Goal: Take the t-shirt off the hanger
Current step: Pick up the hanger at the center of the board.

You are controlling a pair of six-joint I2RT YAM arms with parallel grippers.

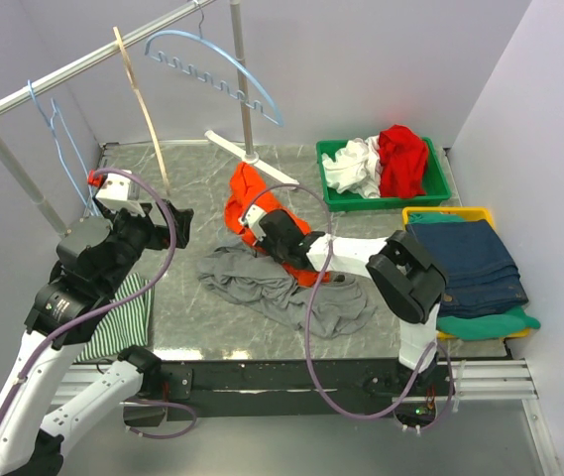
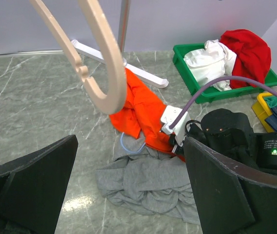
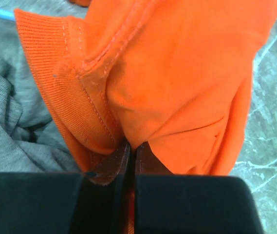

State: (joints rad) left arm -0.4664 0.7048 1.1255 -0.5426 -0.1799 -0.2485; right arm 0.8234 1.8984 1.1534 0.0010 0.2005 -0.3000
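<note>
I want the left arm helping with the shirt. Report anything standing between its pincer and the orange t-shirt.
The beige hanger hangs just ahead of the open left pincer, its lower curve overlapping the orange t-shirt in the wrist view. Nothing else visible lies between. The right pincer is shut on the shirt.

The t-shirt (image 1: pixel 245 203) is bright orange, ribbed collar in the same orange, lying against a plain heather-grey garment (image 1: pixel 282 288) on a grey-green marbled table (image 1: pixel 192 188) with pale veining. Up at 2 o'clock there's a green bin (image 1: pixel 391 201) with a white cloth (image 1: pixel 351 169) and a red cloth (image 1: pixel 402 159) in it. At 3 o'clock is a yellow bin (image 1: pixel 450 211) with navy jeans (image 1: pixel 470 260) over something teal-green (image 1: pixel 505 320). At 8 o'clock is a green-and-white striped cloth (image 1: pixel 123 317), and up top hang a beige hanger (image 1: pixel 145 114) and pale blue hangers (image 1: pixel 212 78).
</note>
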